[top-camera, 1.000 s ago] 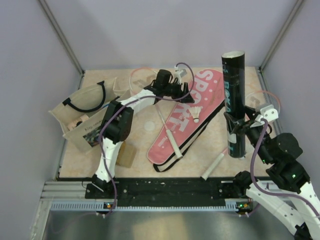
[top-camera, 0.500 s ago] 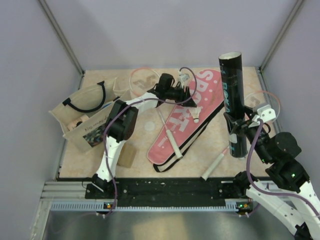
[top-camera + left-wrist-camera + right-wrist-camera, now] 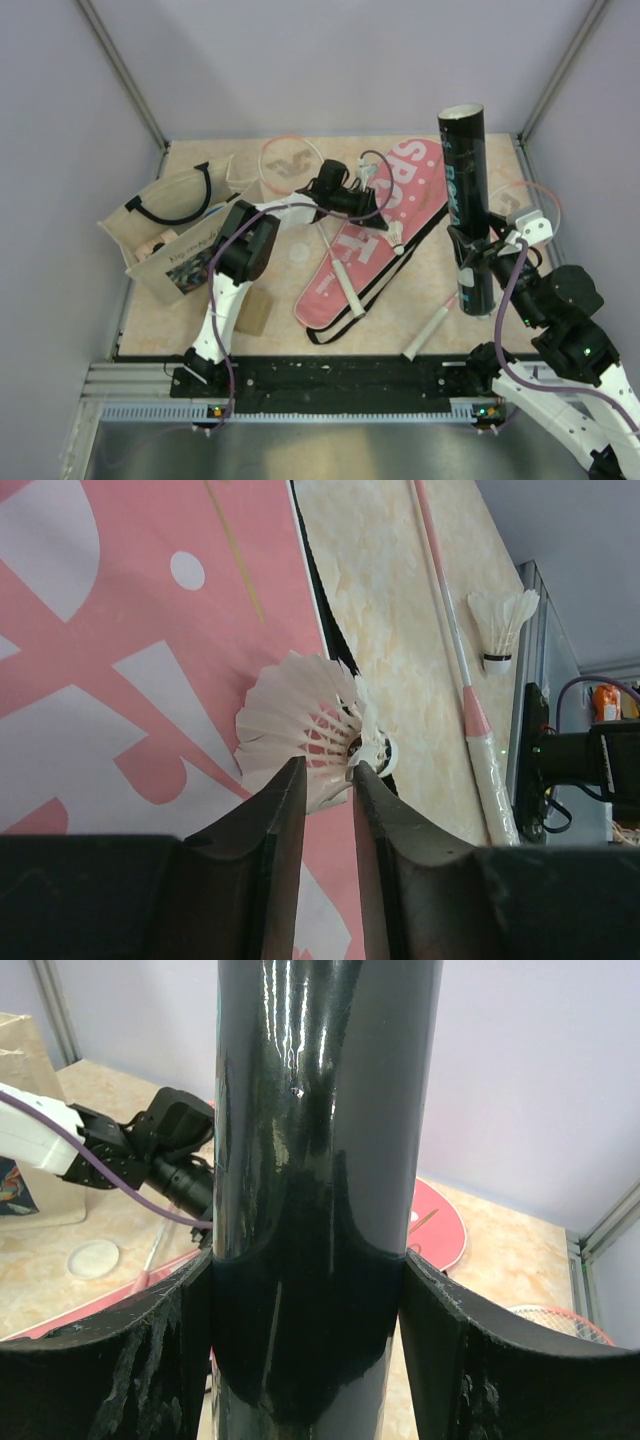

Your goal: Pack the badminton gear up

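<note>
A white feather shuttlecock [image 3: 305,725] lies on the pink "SPORT" cover [image 3: 425,180]. My left gripper [image 3: 327,768] has come down on it, and the two fingertips are pinched close on its lower edge. A second shuttlecock [image 3: 503,630] rests on the table beside a racket shaft. My right gripper [image 3: 310,1260] is shut round the black tube [image 3: 465,190] and holds it nearly upright at the right. One racket [image 3: 345,280] lies across the cover. The other racket [image 3: 422,338] lies near the tube's foot.
A beige tote bag [image 3: 165,225] stands at the left, with a small brown cardboard box [image 3: 252,310] in front of it. A white round disc [image 3: 300,252] lies on the table between the bag and the cover. Walls close in the back and both sides.
The left gripper has reached right and down onto the shuttlecock, and its jaws have narrowed around it. The tube tipped slightly left, then stayed still.
</note>
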`<control>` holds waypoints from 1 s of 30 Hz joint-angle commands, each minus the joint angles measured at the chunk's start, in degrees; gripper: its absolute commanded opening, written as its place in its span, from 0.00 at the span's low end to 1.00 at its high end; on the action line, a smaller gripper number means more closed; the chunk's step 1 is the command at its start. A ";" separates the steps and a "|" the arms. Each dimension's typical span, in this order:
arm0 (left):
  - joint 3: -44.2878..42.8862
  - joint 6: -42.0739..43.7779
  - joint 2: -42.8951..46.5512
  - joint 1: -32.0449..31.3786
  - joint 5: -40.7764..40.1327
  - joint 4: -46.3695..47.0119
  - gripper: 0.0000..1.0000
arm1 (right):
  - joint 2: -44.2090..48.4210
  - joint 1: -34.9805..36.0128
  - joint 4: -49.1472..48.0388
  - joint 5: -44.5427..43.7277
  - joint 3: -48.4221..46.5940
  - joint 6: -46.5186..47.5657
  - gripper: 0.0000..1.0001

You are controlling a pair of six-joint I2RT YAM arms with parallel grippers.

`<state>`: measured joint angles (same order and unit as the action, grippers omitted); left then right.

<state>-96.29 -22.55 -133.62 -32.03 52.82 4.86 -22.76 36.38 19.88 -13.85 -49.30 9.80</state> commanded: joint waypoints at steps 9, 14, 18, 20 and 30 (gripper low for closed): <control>9.61 -6.89 10.83 -0.14 2.74 14.10 0.00 | 0.88 0.53 -3.09 1.45 0.52 -0.84 0.44; 17.53 -12.94 18.74 0.56 -0.43 24.38 0.00 | 0.88 0.53 -3.09 5.84 2.36 -0.49 0.43; 20.52 -14.20 26.20 1.62 -3.24 23.10 0.00 | 0.97 0.53 -2.83 9.44 4.29 2.75 0.43; 21.32 -10.79 30.50 1.71 -6.74 17.93 0.00 | 1.32 0.53 -2.04 13.56 5.26 5.74 0.43; 13.95 6.45 49.58 1.71 -33.37 -21.97 0.00 | -0.18 0.53 8.85 29.30 5.18 17.52 0.44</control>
<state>-77.14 -22.85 -90.24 -30.20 32.56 0.10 -22.63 36.47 27.16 7.84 -43.11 20.84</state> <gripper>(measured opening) 0.012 0.640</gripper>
